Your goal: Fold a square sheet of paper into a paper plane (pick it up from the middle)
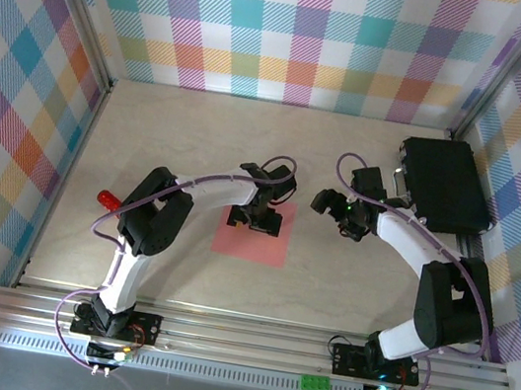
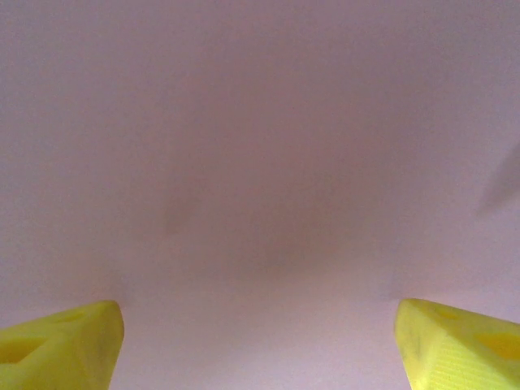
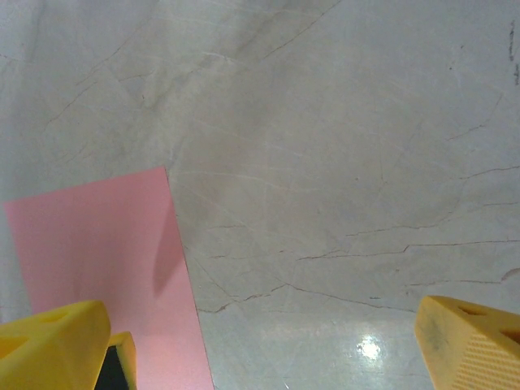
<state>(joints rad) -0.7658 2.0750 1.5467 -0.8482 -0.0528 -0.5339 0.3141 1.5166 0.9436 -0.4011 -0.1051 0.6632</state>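
Observation:
The square sheet of paper (image 1: 268,246) lies flat on the marble table, salmon-pink and unfolded. My left gripper (image 1: 255,216) points down over the sheet's upper middle part. In the left wrist view the pink paper (image 2: 260,162) is blurred and very close, and my left gripper (image 2: 258,349) stands open with its yellow fingertips (image 2: 61,345) wide apart on either side. My right gripper (image 1: 325,204) hovers over bare table to the right of the sheet. It is open (image 3: 264,349) with nothing between its fingers, and the paper's edge (image 3: 97,244) shows at its lower left.
A black case (image 1: 445,186) lies at the back right near the wall. A small red object (image 1: 107,199) rests at the left beside the left arm. Checked walls enclose the table on three sides, and an aluminium rail (image 1: 247,338) runs along the front.

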